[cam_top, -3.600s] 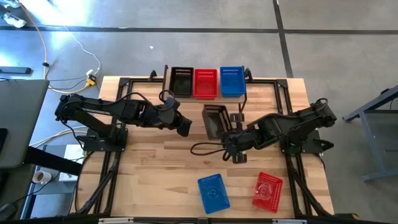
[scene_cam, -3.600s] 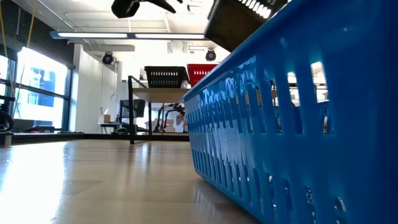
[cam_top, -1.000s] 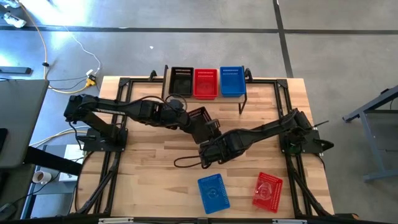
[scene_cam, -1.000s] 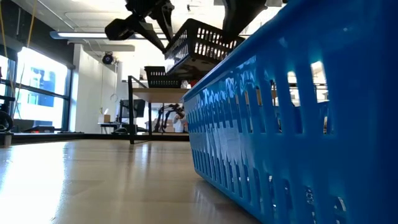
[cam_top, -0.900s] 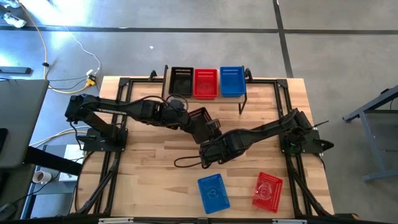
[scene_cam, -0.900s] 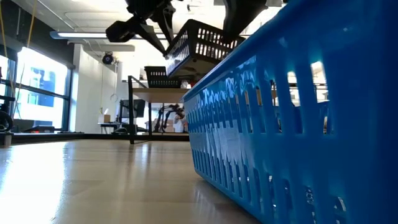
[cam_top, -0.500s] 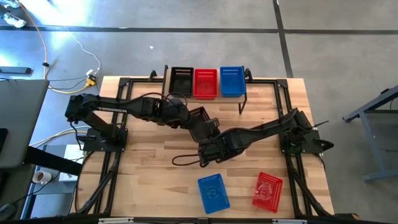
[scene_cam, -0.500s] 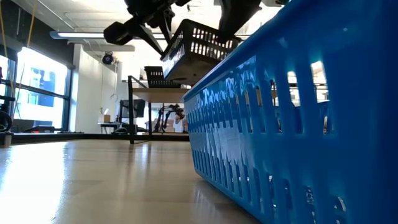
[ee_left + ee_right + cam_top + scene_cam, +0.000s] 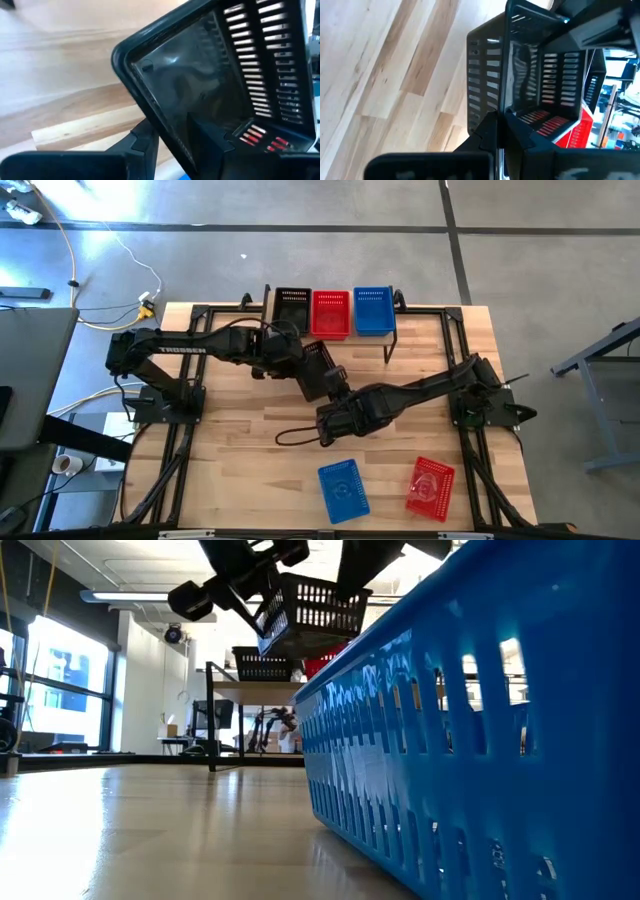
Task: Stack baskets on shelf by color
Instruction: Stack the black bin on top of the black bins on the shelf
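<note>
A black perforated basket (image 9: pixel 320 363) hangs in the air over the table's middle, held by my right gripper alone; the low view shows this basket (image 9: pixel 312 608) almost level, well above the tabletop. My left gripper (image 9: pixel 304 377) is part open around its left side and my right gripper (image 9: pixel 334 402) is shut on its near side. The shelf (image 9: pixel 390 340) stands at the far edge with a black basket (image 9: pixel 293 310), a red basket (image 9: pixel 331 313) and a blue basket (image 9: pixel 373 310) resting side by side on its plank. My left gripper is part open around a side wall of the black basket just under the rim (image 9: pixel 165 132), one finger inside (image 9: pixel 205 135) and one outside (image 9: pixel 144 145). It comes from the table's left, slanting down. The basket is lifted clear. My right gripper holds another wall of the black basket at its rim (image 9: pixel 505 107), one finger outside (image 9: pixel 487 132) and one inside (image 9: pixel 522 137). It reaches in from the near right side. The basket is clear of the table.
A blue basket (image 9: pixel 343 488) and a red basket (image 9: pixel 431 486) stand open side up near the table's near edge; the blue one (image 9: pixel 480 740) fills the low view's right half. A black cable loop (image 9: pixel 295 435) sticks out from my right gripper, above the wood. Black frame rails run along the table's sides.
Only my right gripper stays shut on the black basket. My left gripper has moved downward. The basket has turned from a clear slant to nearly level and sits lower. My right gripper has followed a little.
</note>
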Available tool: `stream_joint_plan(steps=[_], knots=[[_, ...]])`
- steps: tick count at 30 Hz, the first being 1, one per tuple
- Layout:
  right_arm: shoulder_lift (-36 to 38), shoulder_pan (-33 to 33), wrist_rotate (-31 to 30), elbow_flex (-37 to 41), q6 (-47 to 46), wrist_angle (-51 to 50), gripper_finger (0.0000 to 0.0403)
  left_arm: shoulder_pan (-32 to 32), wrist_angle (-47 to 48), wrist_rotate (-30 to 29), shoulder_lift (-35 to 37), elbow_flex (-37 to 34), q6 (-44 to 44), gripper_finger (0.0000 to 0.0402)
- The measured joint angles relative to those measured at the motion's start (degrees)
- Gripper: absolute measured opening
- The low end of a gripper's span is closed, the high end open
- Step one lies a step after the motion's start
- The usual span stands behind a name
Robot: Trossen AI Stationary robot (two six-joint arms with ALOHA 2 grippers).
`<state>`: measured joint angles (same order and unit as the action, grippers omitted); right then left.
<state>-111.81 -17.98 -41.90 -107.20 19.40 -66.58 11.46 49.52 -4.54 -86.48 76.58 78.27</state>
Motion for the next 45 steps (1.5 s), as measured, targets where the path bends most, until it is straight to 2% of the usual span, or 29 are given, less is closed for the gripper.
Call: stream_joint_plan(steps=[6, 13, 19, 22, 25, 32, 36, 45], knots=[[0.0, 0.8, 0.4, 0.0, -1.4, -0.9, 0.0000, 0.2, 0.0, -1.5, 0.0, 0.0, -1.6, 0.0081], [0.0, 0.9, 0.7, 0.0, -1.4, -0.6, 0.0000, 0.2, -0.7, -5.0, 0.0, 0.0, -4.5, 0.0011], [0.0, 0.9, 1.8, 0.0, -3.8, 0.4, 0.0002, 0.1, -0.5, -6.6, 0.0, 0.0, -6.3, 0.0006], [0.0, 1.4, 5.5, 0.0, -6.5, 0.1, 0.0022, 0.1, 0.4, -7.6, 0.0, 0.0, -7.0, 0.0002], [0.0, 1.8, 7.9, 0.0, -10.3, -0.9, 0.0059, 0.2, 0.5, -8.3, -0.1, 0.0, -7.5, 0.0002], [1.9, 1.7, 7.9, 0.0, -14.7, -3.6, 0.0134, 0.2, 0.8, -9.3, -0.1, 0.0, -8.6, 0.0001], [5.4, 1.5, 9.3, 0.0, -20.2, -4.1, 0.0150, 0.1, 0.7, -9.4, 0.1, 0.0, -8.5, 0.0000], [13.2, 1.8, 10.4, 0.0, -29.6, -5.3, 0.0149, -0.1, 1.0, -10.1, 1.2, 2.4, -10.7, 0.0000]])
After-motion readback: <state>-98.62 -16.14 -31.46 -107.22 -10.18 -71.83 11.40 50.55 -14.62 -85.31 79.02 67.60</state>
